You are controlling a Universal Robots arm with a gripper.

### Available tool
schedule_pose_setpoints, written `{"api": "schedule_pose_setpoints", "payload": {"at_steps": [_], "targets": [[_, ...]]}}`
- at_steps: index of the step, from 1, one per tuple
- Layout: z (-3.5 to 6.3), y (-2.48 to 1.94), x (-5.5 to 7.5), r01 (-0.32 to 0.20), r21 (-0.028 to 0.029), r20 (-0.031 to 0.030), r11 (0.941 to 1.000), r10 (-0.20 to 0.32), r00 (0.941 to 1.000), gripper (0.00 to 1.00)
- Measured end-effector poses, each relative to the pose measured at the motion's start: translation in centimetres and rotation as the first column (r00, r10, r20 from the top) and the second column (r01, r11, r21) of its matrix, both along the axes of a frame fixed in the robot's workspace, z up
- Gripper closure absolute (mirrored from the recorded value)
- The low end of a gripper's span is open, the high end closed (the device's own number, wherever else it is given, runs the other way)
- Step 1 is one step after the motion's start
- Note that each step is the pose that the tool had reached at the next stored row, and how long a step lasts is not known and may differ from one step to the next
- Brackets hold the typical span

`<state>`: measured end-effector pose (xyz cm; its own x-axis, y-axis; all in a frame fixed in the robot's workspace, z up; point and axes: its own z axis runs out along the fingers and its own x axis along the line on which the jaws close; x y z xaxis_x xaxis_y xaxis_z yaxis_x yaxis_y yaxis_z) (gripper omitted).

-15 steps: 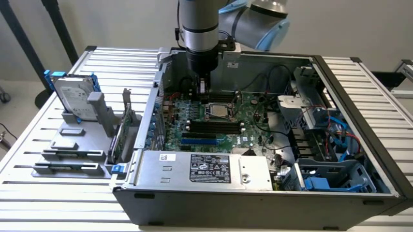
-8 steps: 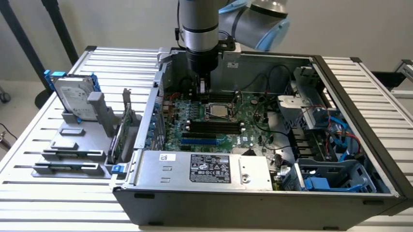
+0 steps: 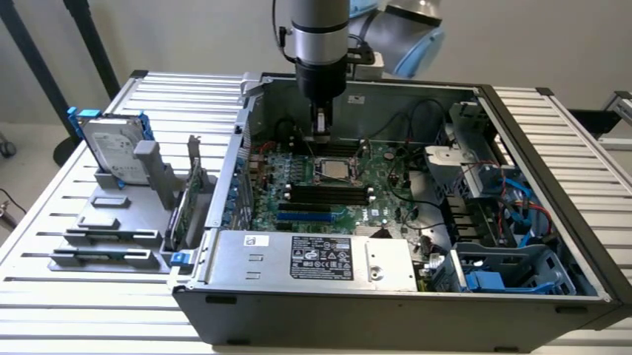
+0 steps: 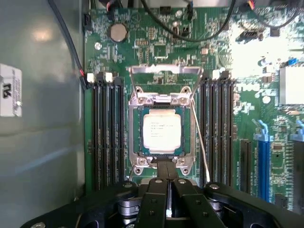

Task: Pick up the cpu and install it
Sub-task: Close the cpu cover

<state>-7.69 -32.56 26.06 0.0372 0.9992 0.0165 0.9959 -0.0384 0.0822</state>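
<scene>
Grey sheet-steel computer case [image 3: 395, 314] on a ribbed metal table [image 3: 59, 296], lid off, walls boxing in the green motherboard [image 3: 296, 174], open room straight above it, a black cable [image 4: 69, 40] trailing along one wall. At mid-board, between two banks of black memory slots [image 4: 107, 137], the cpu [image 4: 162, 133] flat in its socket, square with a matte silver top (hinged steel load plate [image 4: 164, 70] tilted up beyond it). In the air above the socket's rim beside the chip, the black gripper [image 4: 166, 167], fingers pressed together, pinching nothing
</scene>
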Motion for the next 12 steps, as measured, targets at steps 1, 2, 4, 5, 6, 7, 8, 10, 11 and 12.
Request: {"api": "schedule_pose_setpoints", "payload": {"at_steps": [1,2,4,5,6,7,8,10,11,12], "targets": [[0.43,-0.10,0.2,0.000,0.0000,-0.0003,1.0000,0.000,1.0000,0.89],[0.82,-0.21,0.6,0.000,-0.0001,-0.0007,1.0000,0.000,1.0000,0.89],[1.45,-0.42,1.4,0.000,0.0000,-0.0015,1.0000,0.000,1.0000,0.89],[1.70,-0.53,1.9,0.000,-0.0001,-0.0019,1.0000,0.000,1.0000,0.89],[1.88,-0.64,2.3,0.000,-0.0001,-0.0021,1.0000,0.000,1.0000,0.89],[2.01,-0.75,2.8,0.000,-0.0001,-0.0025,1.0000,0.000,1.0000,0.89],[2.11,-0.87,3.2,0.000,0.0001,-0.0028,1.0000,0.000,1.0000,0.89],[2.24,-1.08,4.2,0.000,0.0001,-0.0039,1.0000,0.000,1.0000,0.89],[2.27,-1.16,4.6,0.000,0.0000,-0.0044,1.0000,0.000,1.0000,0.89],[2.29,-1.25,5.1,0.000,-0.0001,-0.0049,1.0000,0.000,1.0000,0.89]]}}
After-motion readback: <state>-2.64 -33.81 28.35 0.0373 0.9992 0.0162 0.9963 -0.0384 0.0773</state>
